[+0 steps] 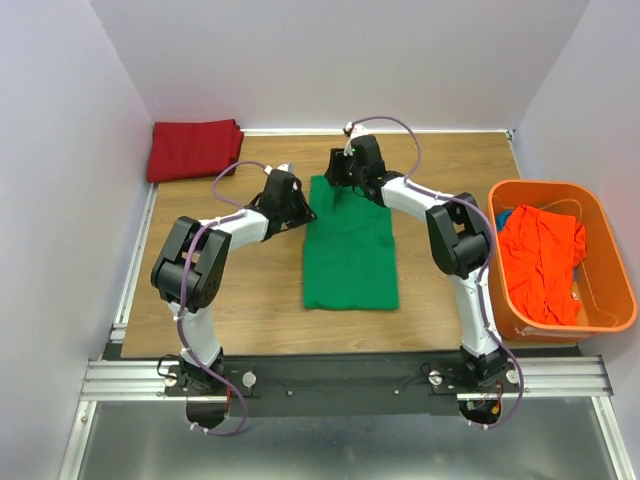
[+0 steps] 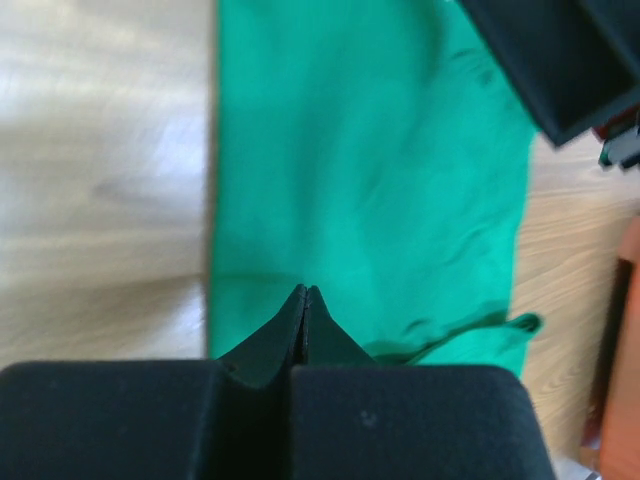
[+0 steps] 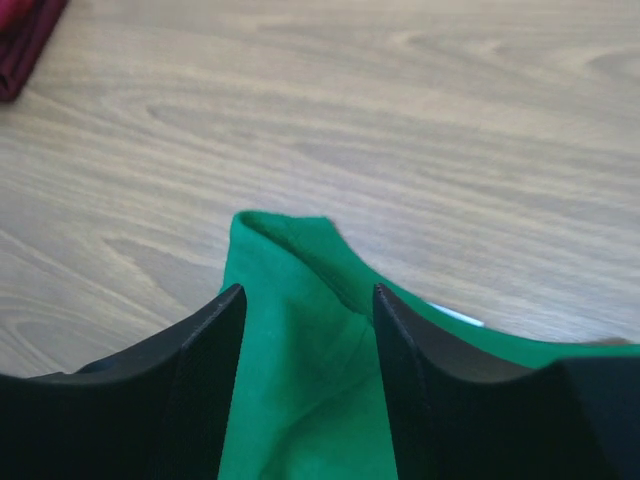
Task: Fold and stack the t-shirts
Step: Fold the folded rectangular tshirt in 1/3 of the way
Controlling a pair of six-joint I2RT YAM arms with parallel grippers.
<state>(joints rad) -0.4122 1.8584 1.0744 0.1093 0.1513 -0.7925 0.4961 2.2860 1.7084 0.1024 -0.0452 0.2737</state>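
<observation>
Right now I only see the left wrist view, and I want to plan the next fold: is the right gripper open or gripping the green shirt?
Observer: The right gripper is open. The far edge of the green t-shirt lies between its jaws, not pinched.
Operator: Where is the finished stack?
Observer: One dark red t-shirt lies folded at the far left corner of the table.
Operator: Any shirts left to fold?
Observer: An orange-red t-shirt sits crumpled in the orange basket on the right.
</observation>
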